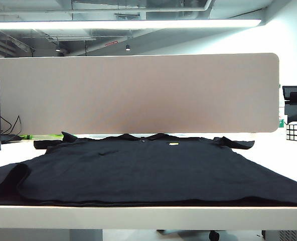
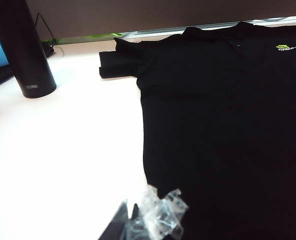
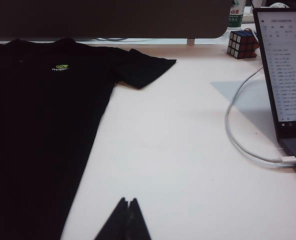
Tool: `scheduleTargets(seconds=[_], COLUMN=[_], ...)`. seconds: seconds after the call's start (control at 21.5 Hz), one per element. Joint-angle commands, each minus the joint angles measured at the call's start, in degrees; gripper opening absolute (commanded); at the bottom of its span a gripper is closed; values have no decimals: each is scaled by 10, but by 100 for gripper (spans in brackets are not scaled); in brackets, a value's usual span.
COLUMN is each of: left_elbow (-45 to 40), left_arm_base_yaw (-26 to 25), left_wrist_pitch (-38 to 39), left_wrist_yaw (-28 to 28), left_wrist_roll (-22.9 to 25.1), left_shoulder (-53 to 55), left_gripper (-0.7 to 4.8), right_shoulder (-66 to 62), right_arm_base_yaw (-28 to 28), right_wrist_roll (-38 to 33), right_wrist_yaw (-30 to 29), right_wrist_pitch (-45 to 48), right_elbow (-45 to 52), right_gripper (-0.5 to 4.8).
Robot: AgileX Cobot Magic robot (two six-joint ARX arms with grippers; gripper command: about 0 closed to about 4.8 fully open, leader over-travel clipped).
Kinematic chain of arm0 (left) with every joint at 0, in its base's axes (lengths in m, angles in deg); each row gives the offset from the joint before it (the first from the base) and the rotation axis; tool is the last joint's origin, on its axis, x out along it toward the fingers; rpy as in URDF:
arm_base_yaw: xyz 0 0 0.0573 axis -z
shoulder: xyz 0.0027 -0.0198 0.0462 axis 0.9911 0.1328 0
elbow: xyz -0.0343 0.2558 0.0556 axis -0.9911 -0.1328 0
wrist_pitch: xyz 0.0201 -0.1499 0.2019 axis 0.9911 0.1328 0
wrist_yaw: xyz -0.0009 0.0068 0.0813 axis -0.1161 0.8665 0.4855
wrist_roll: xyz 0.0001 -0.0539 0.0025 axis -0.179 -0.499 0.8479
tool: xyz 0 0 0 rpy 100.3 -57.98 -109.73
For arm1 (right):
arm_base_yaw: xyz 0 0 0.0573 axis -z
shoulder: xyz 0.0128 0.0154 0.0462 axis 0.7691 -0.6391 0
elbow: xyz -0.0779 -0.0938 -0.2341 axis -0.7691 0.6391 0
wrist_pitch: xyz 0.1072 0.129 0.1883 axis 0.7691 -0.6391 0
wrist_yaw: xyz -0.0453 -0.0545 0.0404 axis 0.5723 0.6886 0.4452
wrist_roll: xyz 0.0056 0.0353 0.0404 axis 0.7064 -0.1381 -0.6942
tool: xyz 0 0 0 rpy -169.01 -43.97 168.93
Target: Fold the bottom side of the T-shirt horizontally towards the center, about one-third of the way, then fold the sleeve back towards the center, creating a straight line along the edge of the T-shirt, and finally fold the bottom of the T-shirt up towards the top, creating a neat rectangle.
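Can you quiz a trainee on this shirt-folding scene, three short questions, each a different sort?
1. True or false: the T-shirt lies flat, unfolded.
2. The right gripper hangs over: A) shirt B) bare table C) laptop
3. Fill in: the cube sits beyond the shirt's ____ sleeve, seen from the exterior view.

Key: 1 true. 2 B. 3 right. The left gripper, also shut, hangs by the shirt's edge.
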Motion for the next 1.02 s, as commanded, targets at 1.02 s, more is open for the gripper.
scheduleTargets(seconds=[1.02], left_elbow=[36], left_arm_base_yaw=[0], left_wrist_pitch=[-113], left_wrist_yaw=[-24], left_wrist_roll=[-273], left_shoulder=[80], left_gripper=[-6], right_shoulder=[-65], right_arm_base_yaw=[0], right_wrist_roll=[-126], right_wrist_yaw=[-132], right_wrist_pitch=[-9], right_elbow=[-69], right_gripper=[-5])
